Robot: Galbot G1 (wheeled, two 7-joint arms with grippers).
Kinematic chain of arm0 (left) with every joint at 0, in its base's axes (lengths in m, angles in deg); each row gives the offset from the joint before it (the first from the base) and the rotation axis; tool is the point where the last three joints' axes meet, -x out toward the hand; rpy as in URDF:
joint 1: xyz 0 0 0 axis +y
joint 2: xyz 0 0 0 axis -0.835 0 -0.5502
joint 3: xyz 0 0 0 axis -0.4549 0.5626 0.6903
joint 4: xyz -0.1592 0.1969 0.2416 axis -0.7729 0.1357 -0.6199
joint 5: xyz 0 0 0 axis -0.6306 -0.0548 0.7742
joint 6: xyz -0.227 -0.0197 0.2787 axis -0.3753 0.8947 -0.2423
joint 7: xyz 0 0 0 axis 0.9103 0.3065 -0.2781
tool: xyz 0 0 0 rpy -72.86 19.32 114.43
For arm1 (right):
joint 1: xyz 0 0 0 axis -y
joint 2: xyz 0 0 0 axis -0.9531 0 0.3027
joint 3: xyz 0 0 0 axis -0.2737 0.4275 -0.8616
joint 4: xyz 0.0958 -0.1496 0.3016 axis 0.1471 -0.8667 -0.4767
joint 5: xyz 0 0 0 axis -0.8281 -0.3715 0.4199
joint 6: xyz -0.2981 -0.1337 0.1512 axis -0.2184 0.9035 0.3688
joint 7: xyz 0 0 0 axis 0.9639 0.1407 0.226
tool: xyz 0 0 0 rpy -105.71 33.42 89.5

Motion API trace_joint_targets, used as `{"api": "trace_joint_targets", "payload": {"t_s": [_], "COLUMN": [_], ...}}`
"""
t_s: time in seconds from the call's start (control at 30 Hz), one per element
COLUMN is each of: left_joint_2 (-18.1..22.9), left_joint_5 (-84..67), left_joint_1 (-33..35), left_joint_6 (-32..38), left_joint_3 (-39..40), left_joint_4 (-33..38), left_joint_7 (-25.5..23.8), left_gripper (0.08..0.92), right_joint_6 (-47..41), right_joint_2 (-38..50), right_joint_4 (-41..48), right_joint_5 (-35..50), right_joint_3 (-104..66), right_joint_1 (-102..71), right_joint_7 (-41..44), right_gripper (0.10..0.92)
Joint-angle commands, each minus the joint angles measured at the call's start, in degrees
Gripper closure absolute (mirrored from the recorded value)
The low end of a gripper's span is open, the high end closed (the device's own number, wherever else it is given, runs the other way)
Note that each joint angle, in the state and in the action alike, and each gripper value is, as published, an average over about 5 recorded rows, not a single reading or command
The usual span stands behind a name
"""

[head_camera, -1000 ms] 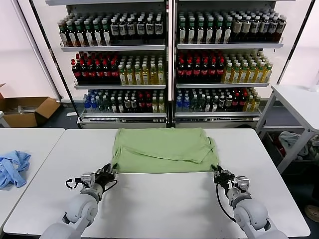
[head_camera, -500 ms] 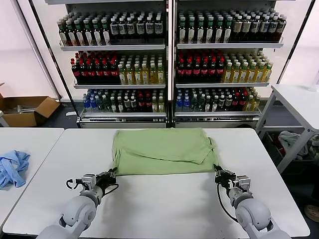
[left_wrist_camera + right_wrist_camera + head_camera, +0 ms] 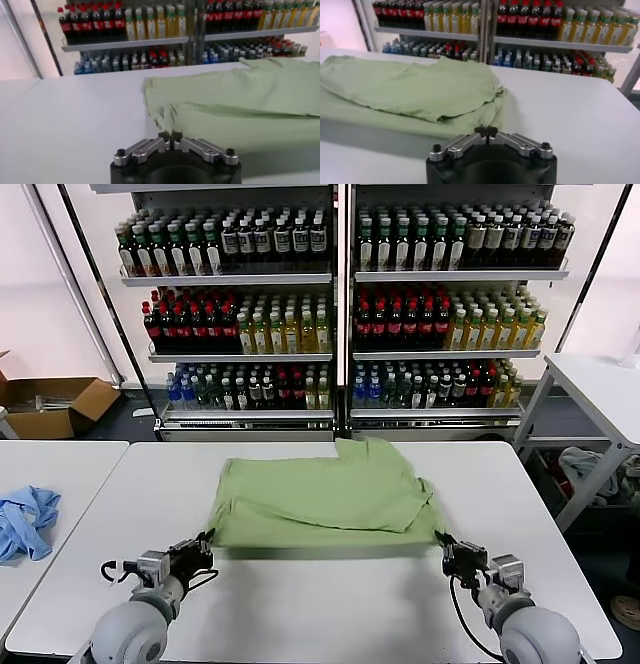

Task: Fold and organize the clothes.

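Note:
The light green shirt (image 3: 325, 499) lies folded on the white table (image 3: 330, 604), its near edge lifted. My left gripper (image 3: 205, 541) is shut on the shirt's near left corner, low over the table. My right gripper (image 3: 443, 540) is shut on its near right corner. The left wrist view shows the shut gripper (image 3: 170, 136) pinching the cloth edge, with the shirt (image 3: 240, 100) spread beyond. The right wrist view shows the shut gripper (image 3: 486, 131) pinching the hem of the shirt (image 3: 410, 85). Collar, buttons and patch are hidden.
A light blue garment (image 3: 25, 519) lies on the table to the left. Shelves of bottles (image 3: 340, 304) stand behind the table. A cardboard box (image 3: 50, 404) sits on the floor at the far left. Another white table (image 3: 600, 384) stands at the right.
Both grippers have drawn back toward me, still holding the shirt's near corners. The shirt has slid nearer across the table and its far edge has shifted.

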Motion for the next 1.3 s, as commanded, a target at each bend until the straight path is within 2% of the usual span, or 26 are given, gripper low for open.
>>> {"api": "trace_joint_targets", "payload": {"t_s": [0.03,0.17,0.33,0.53,0.87,0.97,1.2,1.3], "left_joint_2": [-3.1,-3.7,-2.9,-1.7,-1.0,-1.0,-1.5,-2.0], "left_joint_5": [2.9,5.1,11.5,14.9,18.9,19.0,20.3,20.1], "left_joint_1": [20.8,27.5,33.6,35.5,35.1,34.0,34.8,33.0], "left_joint_6": [2.5,4.0,7.3,10.3,13.6,13.8,13.5,11.9], "left_joint_3": [-3.4,-4.2,-2.1,-0.3,0.2,-0.1,-1.6,-4.0], "left_joint_4": [14.7,17.0,18.0,16.3,16.4,16.7,19.0,21.8], "left_joint_7": [13.5,16.3,18.8,20.7,20.1,19.6,19.4,18.8], "left_gripper": [0.908,0.908,0.908,0.908,0.903,0.854,0.651,0.564], "right_joint_6": [1.6,3.5,4.9,5.6,5.0,4.0,4.0,3.7], "right_joint_2": [2.5,1.4,1.1,1.2,0.3,-0.2,-0.7,-0.5], "right_joint_4": [-13.1,-15.4,-13.1,-11.4,-11.5,-12.2,-16.4,-20.2], "right_joint_5": [-3.7,-8.3,-10.1,-10.6,-8.7,-5.0,-2.2,-1.3], "right_joint_3": [-6.8,-6.8,-7.1,-8.4,-7.3,-7.5,-11.0,-13.6], "right_joint_1": [-23.8,-28.9,-29.7,-29.4,-29.3,-29.1,-30.1,-29.6], "right_joint_7": [0.1,0.0,-0.3,-0.3,-3.3,-4.4,-5.5,-5.6], "right_gripper": [0.919,0.919,0.919,0.919,0.913,0.86,0.672,0.585]}}
